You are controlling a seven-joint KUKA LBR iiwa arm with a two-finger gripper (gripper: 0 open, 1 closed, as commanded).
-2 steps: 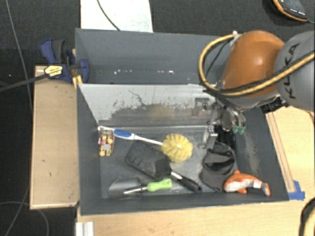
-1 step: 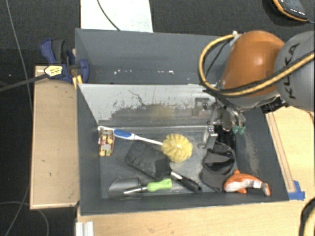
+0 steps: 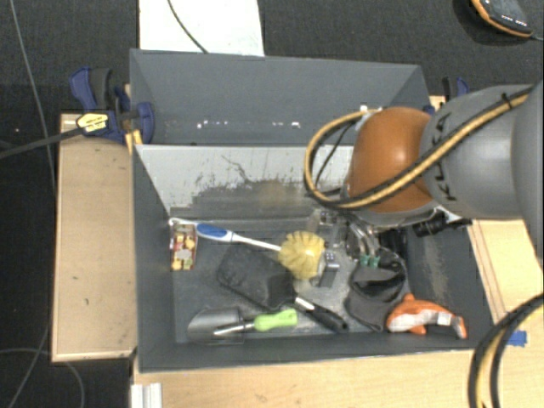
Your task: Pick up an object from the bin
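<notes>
My gripper point(image 3: 342, 246) reaches down into the right middle of the bin, largely hidden under the arm's wrist. Right beside it on the left lies a yellow, round, bristly ball point(image 3: 303, 254), close to or touching the gripper's metal parts. A white and blue handle runs left from that ball, the head of a brush. Just below the gripper sits a black rounded object point(image 3: 372, 303), and a black pen-like stick point(image 3: 320, 314) lies by it.
An orange and white tool point(image 3: 422, 319) lies at the bin's front right. A black pad point(image 3: 248, 280), a green-handled tool point(image 3: 272, 320) and a grey metal piece point(image 3: 211, 320) lie front left. A small coloured toy point(image 3: 181, 249) sits at the left wall.
</notes>
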